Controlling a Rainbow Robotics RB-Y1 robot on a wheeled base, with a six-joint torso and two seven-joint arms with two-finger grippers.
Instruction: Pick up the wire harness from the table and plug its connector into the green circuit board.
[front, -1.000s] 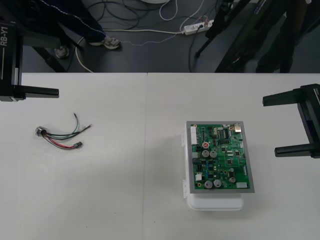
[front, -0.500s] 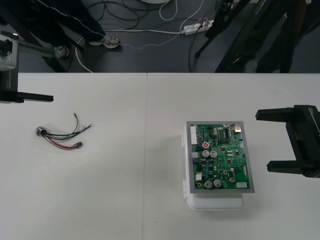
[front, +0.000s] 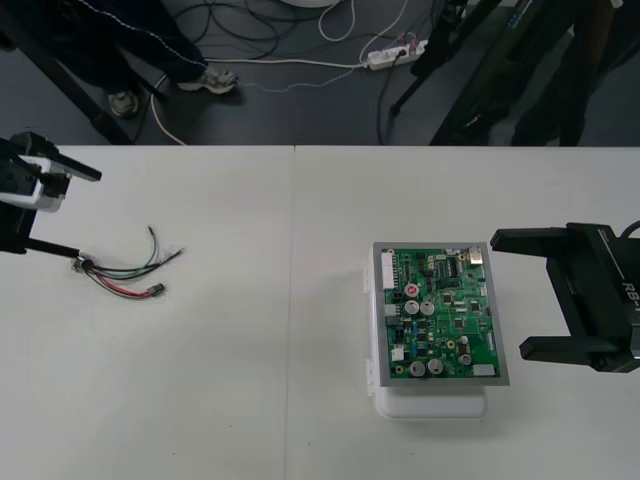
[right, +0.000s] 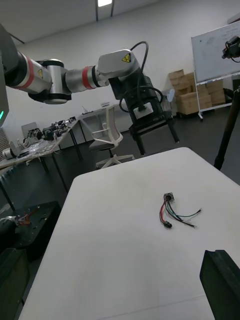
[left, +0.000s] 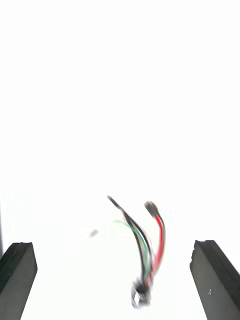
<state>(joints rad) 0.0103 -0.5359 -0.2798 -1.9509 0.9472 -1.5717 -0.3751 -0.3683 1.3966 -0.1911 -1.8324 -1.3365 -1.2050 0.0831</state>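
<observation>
The wire harness lies flat on the table at the left, its metal socket toward the left arm and its black plug on the red wire's end. My left gripper hovers open just left of the harness, one fingertip well above the socket. In the left wrist view the harness lies between the wide-apart fingers. The green circuit board sits on its white base right of centre. My right gripper hovers open high above the table, to the board's right, holding nothing.
In the right wrist view the harness lies far across the bare table, with the left arm's gripper beyond it. Dark floor with cables runs past the table's far edge.
The left gripper has turned and come down toward the harness's socket end. The right gripper has slid left, toward the board, still high above it. The harness and board have not moved.
</observation>
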